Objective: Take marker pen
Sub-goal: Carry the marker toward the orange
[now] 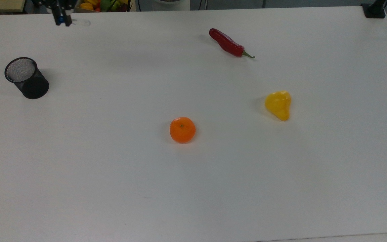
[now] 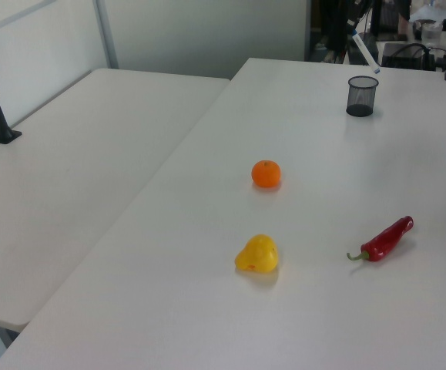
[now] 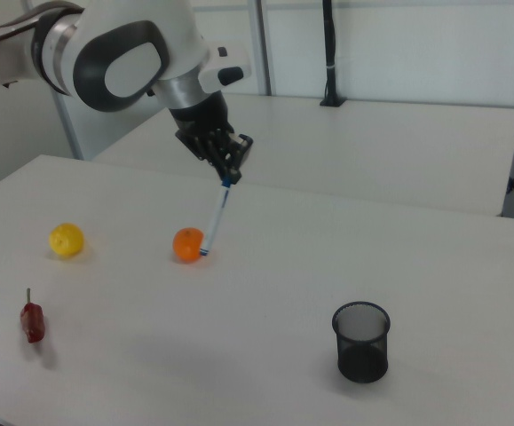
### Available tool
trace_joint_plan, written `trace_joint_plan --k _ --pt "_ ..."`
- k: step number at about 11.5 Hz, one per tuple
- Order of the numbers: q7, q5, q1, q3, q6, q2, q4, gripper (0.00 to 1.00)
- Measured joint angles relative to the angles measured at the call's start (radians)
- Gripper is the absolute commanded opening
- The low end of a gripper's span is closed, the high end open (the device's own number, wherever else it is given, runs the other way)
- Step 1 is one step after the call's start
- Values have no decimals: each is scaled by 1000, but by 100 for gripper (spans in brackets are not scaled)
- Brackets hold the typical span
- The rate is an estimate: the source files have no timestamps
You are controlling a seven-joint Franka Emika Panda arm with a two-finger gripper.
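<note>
Right view first: my fingers [image 3: 225, 171] are closed on the blue-capped top end of the marker pen [image 3: 214, 217], which hangs from them tilted, its small blue tip lowest, held up in the air above the surface [image 3: 265, 284]. In the right view the pen's lower end lines up with the orange [image 3: 186, 245], but the top view puts the two well apart.

The black mesh cup [image 3: 360, 342] stands upright on the surface, open mouth up. Looking into it in the top view, where it sits near the top view's left edge [image 1: 26, 77], I see just mesh inside; nothing is in it. In the top view my fingers [image 1: 60, 18] and the pen [image 1: 76, 22] are at the far edge of the surface, up and to the right of the cup and apart from it. In the left view the pen [image 2: 363, 54] slants down just above the cup [image 2: 361, 95] without touching it.

A bowl of coloured fruit [image 1: 102, 4] sits past the far edge in the top view, just beside my fingers.

The orange [image 1: 182, 129] lies near the middle of the surface, a yellow pepper [image 1: 278, 105] to its right in the top view, and a red chili [image 1: 228, 43] farther back. All three lie well apart from the cup and the pen.
</note>
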State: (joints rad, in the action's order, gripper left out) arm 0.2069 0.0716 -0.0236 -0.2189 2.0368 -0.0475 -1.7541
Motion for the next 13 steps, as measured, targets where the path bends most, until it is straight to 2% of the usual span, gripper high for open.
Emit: trace_joint_plan --k 3,6,9,13 --pt "-2 40 1 92 -119 8 16 3" --pt "-65 49 2 183 -132 77 13 3" --pt "-97 49 3 237 -119 168 14 3" --pt "-107 49 3 269 -43 266 13 5"
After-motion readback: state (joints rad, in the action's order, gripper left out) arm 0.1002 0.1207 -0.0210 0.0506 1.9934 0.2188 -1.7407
